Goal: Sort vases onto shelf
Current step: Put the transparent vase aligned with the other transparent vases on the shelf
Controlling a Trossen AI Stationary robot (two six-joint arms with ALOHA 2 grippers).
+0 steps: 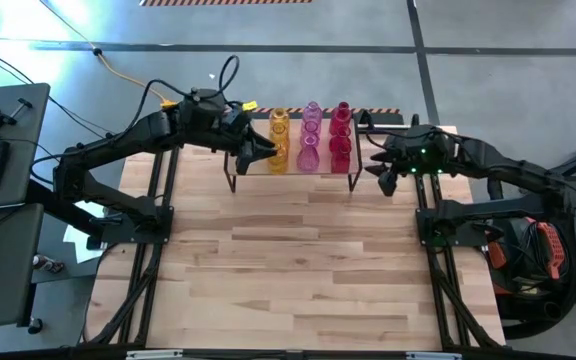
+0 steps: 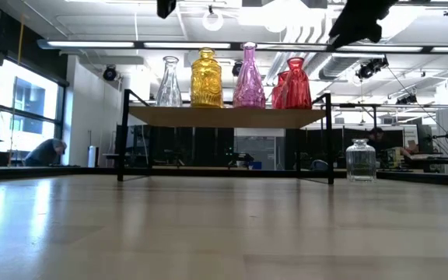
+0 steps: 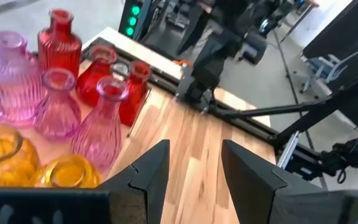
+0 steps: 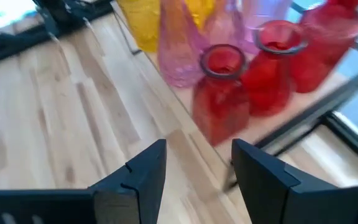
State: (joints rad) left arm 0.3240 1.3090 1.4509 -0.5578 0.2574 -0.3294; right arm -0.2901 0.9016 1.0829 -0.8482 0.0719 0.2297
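Glass vases (image 2: 249, 76) upright, necks up, on shelf (image 2: 225, 117)

no readable text, labels, brands, numbers, signs anywhere

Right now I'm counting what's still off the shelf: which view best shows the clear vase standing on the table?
The low view: the clear vase stands on the table right of the shelf, fully visible in profile. I can't pick it out in the high view or either wrist view.
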